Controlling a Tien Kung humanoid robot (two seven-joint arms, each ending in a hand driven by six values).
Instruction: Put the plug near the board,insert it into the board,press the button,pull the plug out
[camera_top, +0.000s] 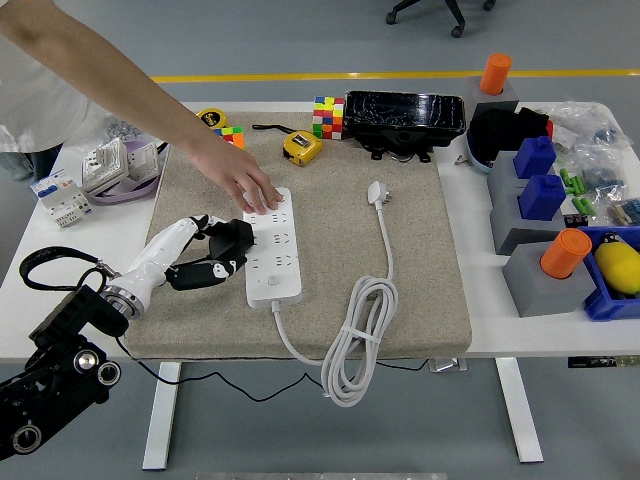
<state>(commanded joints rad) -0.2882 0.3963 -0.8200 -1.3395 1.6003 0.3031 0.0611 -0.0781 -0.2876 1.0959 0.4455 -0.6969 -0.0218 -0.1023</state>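
The left hand (205, 255) grips the black plug (233, 238), which sits just beside the board's (273, 247) left edge, sockets at its three o'clock, while a person's hand (243, 180) steadies the board's far end.

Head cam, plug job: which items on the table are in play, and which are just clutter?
In play:
black plug, in the left hand
white power strip, its far end held by a person's hand

Clutter:
white cable
Rubik's cubes
yellow tape measure
blue blocks
orange cylinders
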